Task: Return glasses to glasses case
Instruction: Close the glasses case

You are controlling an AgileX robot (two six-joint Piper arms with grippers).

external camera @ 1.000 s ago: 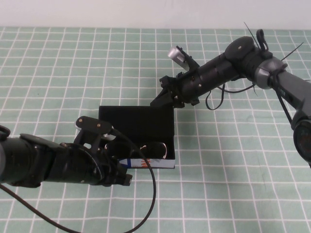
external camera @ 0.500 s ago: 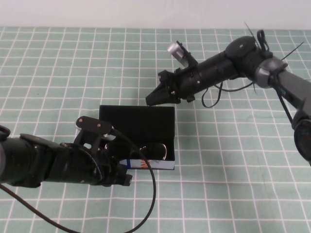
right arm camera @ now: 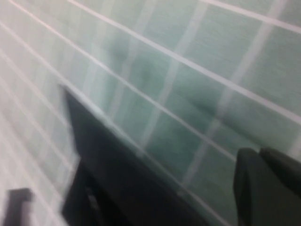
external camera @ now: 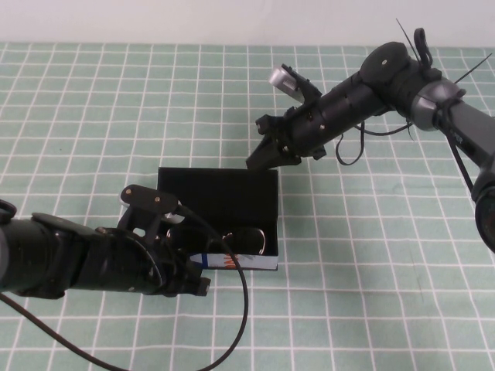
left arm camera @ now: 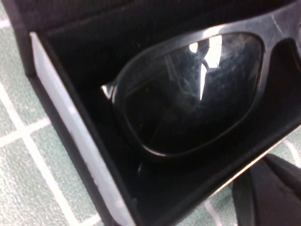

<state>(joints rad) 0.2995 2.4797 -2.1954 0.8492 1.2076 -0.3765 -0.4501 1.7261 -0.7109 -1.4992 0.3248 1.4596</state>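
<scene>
The glasses case [external camera: 218, 193] lies open in the middle of the table, its lid standing up at the back and its white printed front edge [external camera: 232, 261] facing me. The black glasses [external camera: 246, 238] lie inside it; the left wrist view shows one dark lens [left arm camera: 188, 94] close up behind the case's pale rim [left arm camera: 70, 141]. My left gripper [external camera: 198, 284] rests low at the case's front left corner, shut and empty [left arm camera: 268, 193]. My right gripper [external camera: 260, 160] hovers shut just above the far edge of the lid [right arm camera: 122, 188], holding nothing [right arm camera: 268, 188].
A green checked cloth [external camera: 371, 263] covers the table. A black cable [external camera: 241, 309] loops from the left arm across the cloth in front of the case. The right arm [external camera: 363, 93] reaches in from the far right.
The right gripper swung left along the lid's top edge and has come back right, its arm a little higher. The left arm, case and glasses have not moved.
</scene>
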